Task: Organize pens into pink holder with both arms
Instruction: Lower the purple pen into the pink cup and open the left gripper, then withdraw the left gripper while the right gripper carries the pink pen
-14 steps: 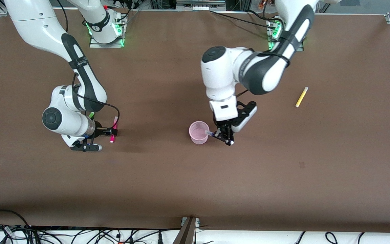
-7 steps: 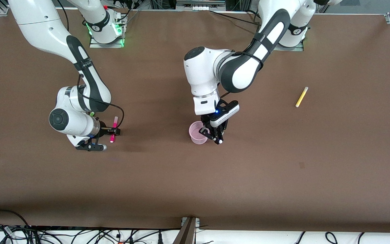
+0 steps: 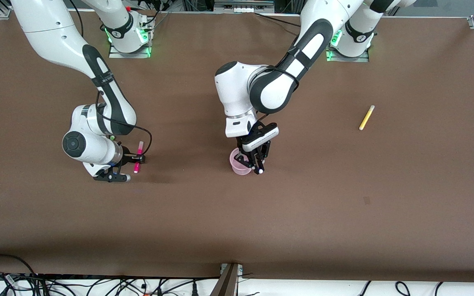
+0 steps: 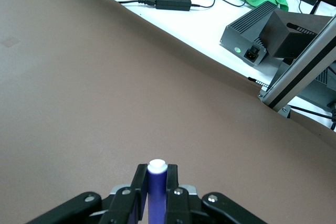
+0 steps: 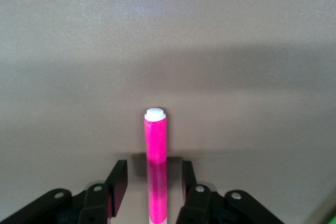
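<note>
our left gripper (image 3: pixel 256 163) pinches the purple pen (image 4: pixel 156 192) over the holder (image 3: pixel 240 163), mid-table. we should centre the pen over the mouth before letting go. our right gripper (image 3: pixel 135 161), fingers spread, straddles the pink pen (image 3: pixel 138 157) on the table toward the right arm's end; we should close squarely. the yellow pen (image 3: pixel 366 117) waits.

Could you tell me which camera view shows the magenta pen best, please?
The right wrist view: the magenta pen fills its centre, between the open fingers of the right gripper. The front view shows it small on the table, partly hidden by that gripper. The left wrist view misses it.
</note>
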You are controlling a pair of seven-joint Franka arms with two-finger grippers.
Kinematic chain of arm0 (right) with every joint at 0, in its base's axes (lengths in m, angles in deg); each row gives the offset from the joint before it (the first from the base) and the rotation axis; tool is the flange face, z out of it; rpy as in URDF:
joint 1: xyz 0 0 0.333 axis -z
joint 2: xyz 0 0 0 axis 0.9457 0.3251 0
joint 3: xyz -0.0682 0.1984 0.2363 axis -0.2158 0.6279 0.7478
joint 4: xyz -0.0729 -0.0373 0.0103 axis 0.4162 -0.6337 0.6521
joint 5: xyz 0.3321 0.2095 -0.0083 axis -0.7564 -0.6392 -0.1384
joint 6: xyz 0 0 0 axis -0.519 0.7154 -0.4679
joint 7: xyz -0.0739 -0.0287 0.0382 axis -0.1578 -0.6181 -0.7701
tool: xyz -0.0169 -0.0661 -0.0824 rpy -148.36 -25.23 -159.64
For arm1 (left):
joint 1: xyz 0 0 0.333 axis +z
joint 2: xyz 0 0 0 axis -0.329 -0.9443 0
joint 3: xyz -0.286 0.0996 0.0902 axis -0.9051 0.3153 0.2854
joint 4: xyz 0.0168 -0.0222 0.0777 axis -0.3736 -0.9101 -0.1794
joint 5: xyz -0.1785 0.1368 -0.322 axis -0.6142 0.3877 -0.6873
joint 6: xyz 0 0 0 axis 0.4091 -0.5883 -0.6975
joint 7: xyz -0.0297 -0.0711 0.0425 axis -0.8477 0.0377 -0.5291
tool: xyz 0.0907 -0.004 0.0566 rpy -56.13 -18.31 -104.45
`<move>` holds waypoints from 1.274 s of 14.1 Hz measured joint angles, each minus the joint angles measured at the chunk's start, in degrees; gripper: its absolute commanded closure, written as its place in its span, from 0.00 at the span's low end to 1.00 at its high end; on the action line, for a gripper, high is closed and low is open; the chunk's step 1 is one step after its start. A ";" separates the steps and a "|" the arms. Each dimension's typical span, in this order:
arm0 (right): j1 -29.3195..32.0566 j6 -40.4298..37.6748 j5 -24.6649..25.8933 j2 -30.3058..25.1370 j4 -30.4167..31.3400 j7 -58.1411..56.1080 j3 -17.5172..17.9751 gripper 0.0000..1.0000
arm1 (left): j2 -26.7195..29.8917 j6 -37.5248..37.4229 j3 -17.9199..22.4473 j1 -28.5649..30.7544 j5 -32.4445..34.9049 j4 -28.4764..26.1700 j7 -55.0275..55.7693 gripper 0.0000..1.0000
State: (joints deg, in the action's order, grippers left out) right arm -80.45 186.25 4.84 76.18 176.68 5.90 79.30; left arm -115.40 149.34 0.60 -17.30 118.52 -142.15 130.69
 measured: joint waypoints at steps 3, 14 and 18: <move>0.03 0.82 0.00 0.21 0.36 0.00 -0.17 0.90 | -0.57 0.00 2.41 -2.48 0.48 0.00 1.13 1.00; -0.02 1.40 0.08 0.21 -0.08 -0.25 -0.16 1.00 | -1.72 -0.31 6.52 -6.28 0.52 0.39 2.79 0.00; -0.28 1.62 0.73 -0.03 -0.76 -0.42 -0.15 1.00 | -0.46 -1.17 7.43 -5.13 -0.07 2.28 0.16 0.00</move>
State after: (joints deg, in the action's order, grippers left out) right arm -80.73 187.87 5.57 76.15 175.92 5.49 79.15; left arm -115.85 148.17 8.03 -22.42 118.45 -139.87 130.86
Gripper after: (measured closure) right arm 0.828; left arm 0.000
